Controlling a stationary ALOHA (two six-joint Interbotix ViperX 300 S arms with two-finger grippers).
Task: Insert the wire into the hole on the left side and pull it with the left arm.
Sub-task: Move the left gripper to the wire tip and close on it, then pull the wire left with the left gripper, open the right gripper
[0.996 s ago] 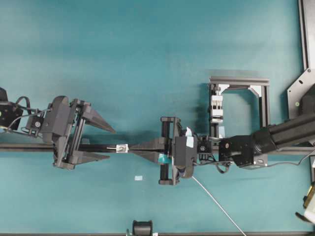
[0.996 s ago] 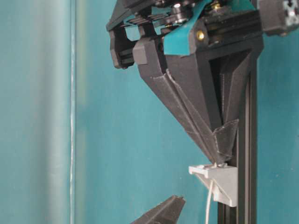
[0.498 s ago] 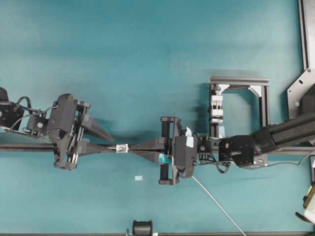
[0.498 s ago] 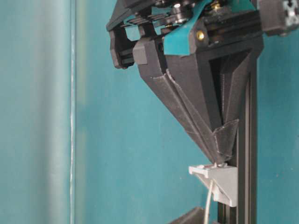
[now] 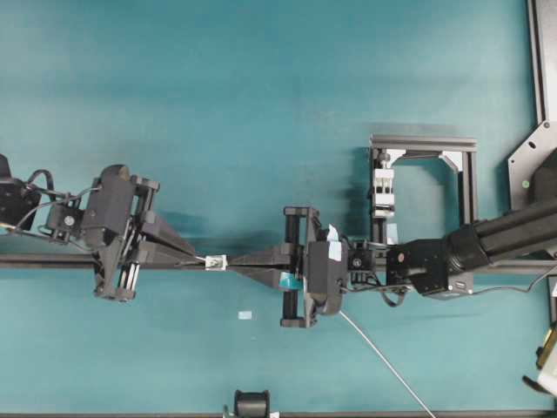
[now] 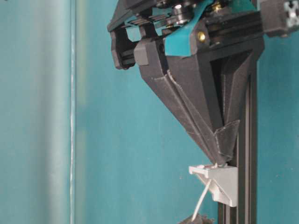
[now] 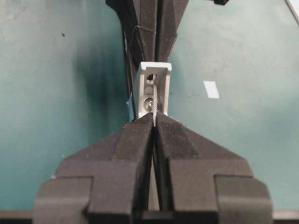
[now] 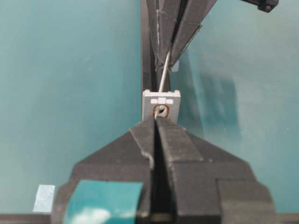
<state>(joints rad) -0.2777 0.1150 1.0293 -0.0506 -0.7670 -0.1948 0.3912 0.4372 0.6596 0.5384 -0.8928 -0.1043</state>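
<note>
The small white block (image 5: pixel 217 261) with the hole (image 8: pixel 161 110) sits on the black rail (image 5: pixel 52 259). The thin pale wire (image 7: pixel 153 105) passes through the hole and comes out on the left side. My left gripper (image 7: pixel 154 122), plain black, is shut on the wire just left of the block (image 7: pixel 161 70). My right gripper (image 8: pixel 155 119), with teal tape, is shut on the wire with its tips against the block's right face (image 8: pixel 161 99). In the overhead view the loose wire (image 5: pixel 383 361) trails from the right gripper (image 5: pixel 235 260) toward the bottom edge. The table-level view shows the wire (image 6: pixel 202 200) slanting down from the block (image 6: pixel 222 182).
A black frame (image 5: pixel 422 144) with a white clamp piece (image 5: pixel 383 187) stands at the back right, behind the right arm (image 5: pixel 487 239). A small pale tape patch (image 5: pixel 244 314) lies on the teal table in front of the block. A black spool (image 5: pixel 251 403) sits at the bottom edge.
My left gripper has gone from wide open to shut on the wire beside the block. The wire below the block now slants toward its tips. The right gripper has stayed put.
</note>
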